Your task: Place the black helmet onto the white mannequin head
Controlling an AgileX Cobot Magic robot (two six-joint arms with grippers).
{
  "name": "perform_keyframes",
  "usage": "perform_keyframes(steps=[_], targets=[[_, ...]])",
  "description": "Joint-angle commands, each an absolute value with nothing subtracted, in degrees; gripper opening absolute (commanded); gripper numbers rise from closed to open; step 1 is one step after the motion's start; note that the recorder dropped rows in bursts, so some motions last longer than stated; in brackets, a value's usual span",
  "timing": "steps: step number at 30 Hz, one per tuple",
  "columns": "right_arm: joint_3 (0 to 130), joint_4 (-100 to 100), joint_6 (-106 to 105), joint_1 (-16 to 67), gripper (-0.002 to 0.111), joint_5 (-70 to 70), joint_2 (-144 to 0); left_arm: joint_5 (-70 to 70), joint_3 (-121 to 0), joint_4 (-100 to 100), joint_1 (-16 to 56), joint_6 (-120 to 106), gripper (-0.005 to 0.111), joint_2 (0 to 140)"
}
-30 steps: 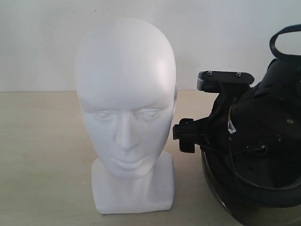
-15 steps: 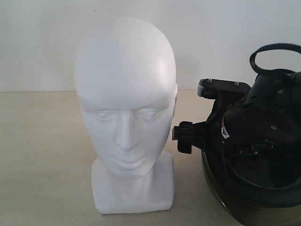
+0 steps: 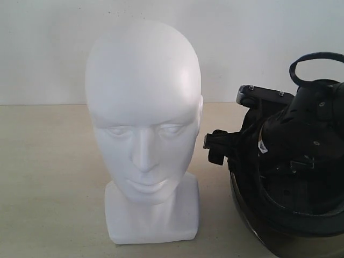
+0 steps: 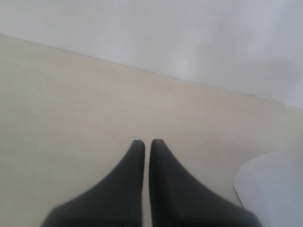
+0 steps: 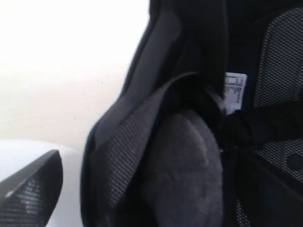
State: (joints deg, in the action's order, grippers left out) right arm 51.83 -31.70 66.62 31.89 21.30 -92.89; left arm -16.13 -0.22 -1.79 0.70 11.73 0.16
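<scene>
- Now, nearest to us, the black helmet (image 3: 301, 177) lies low on the right, its opening turned toward the camera and its smoky visor (image 3: 252, 236) underneath; it is just beside the white mannequin head (image 3: 142, 107), not on it.
- The head stands upright on the table (image 3: 48, 177), crown bare; we judge the task barely begun.
- Behind the helmet's rim, the right gripper (image 3: 219, 147) reaches in; its wrist view shows one finger (image 5: 33, 187) outside the shell, the other hidden by padding; we cannot tell whether it grips.
- Farther off, the left gripper (image 4: 147, 142) hovers over bare table, jaws almost together, holding nothing.
- To do this well, we want a firm bite on shell and lining before lifting; then raise above the crown, turn the opening down, centre, lower straight; keep the strap loop (image 3: 317, 56) off the face; a sideways nudge could tip the head.
</scene>
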Motion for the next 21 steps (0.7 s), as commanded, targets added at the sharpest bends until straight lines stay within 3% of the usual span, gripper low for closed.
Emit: perform_keyframes(steps=[1, 21], targets=[[52.05, -32.28, 66.95, 31.42, 0.092, 20.62, -93.8, -15.94, 0.0, -1.89, 1.19, 11.48, 0.004, 0.0], [52.05, -31.95, 64.97, 31.42, 0.092, 22.15, -96.6, -15.94, 0.0, -1.89, 1.19, 11.48, 0.004, 0.0]])
